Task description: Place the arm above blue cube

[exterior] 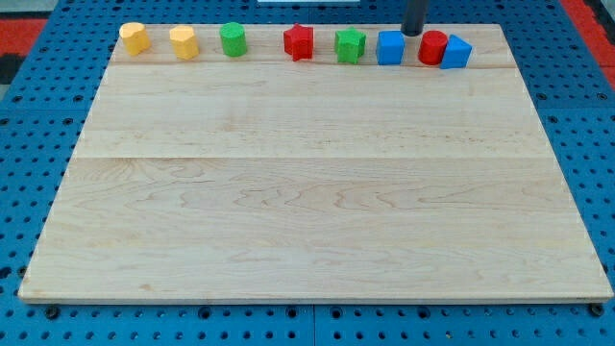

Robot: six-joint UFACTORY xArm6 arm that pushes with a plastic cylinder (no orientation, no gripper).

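Blue cube (390, 47) is lined up along bench (307, 192) far edge; my tip (412, 34) is parked at its 1 o'clock, just beside. No hand fitted, nothing held.

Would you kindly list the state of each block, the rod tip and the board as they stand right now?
yellow block: far left of the top row, apart.
second yellow block: apart.
green cylinder: upright, apart.
red block: apart.
green block: close beside the blue cube.
blue cube: upright, unpushed.
red cylinder: against the blue block.
blue block: row's right end.
my tip: just above-right of the blue cube.
wooden board: flat.
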